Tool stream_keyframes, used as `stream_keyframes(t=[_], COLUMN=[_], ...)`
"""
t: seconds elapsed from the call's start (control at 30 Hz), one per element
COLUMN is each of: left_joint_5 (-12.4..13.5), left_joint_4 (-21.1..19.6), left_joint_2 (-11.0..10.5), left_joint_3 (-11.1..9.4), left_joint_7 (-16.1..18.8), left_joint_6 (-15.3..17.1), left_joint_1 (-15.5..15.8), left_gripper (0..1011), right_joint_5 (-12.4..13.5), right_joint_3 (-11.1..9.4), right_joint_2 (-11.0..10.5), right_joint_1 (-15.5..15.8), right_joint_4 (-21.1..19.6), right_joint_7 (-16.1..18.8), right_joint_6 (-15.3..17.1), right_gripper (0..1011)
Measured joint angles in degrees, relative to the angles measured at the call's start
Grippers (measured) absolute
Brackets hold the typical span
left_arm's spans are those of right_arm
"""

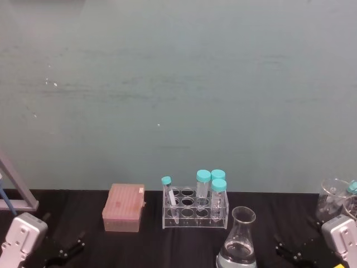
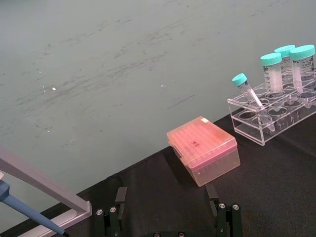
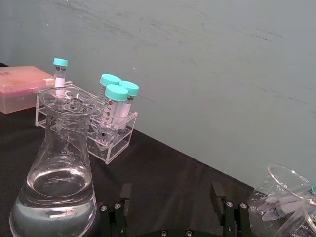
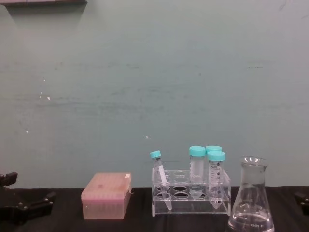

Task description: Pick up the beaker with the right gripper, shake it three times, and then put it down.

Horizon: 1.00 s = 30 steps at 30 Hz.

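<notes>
We are poising the right gripper point(image 3: 171, 190), wide open and empty, beside the beaker point(image 3: 59, 173) at the table's point(image 3: 163, 158) front edge; the left gripper point(image 2: 166, 190) is idling, open.

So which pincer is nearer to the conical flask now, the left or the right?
Right. The right pincer sits just right of the beaker, not touching it; the left pincer is far to its left, beyond the tube rack and pink box.

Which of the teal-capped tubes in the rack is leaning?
The slim tube at the left end of the rack: it tilts, cap leaning left, while the three wider tubes stand upright.
</notes>
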State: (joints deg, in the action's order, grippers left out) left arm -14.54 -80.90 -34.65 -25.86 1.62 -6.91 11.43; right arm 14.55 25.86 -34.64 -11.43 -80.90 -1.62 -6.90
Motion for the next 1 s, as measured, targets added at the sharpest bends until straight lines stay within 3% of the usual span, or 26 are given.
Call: stream_keyframes(t=[1.0], left_joint_5=[0.0], left_joint_4=[0.0], left_joint_2=[0.0], left_joint_3=[0.0], left_joint_7=[0.0], left_joint_6=[0.0], left_joint_1=[0.0], left_gripper=[1000], right_joint_5=[0.0], right_joint_3=[0.0], right_joint_2=[0.0], right_joint_1=[0.0], right_joint_4=[0.0], right_joint_7=[0.0], right_joint_6=[0.0], right_gripper=[1000])
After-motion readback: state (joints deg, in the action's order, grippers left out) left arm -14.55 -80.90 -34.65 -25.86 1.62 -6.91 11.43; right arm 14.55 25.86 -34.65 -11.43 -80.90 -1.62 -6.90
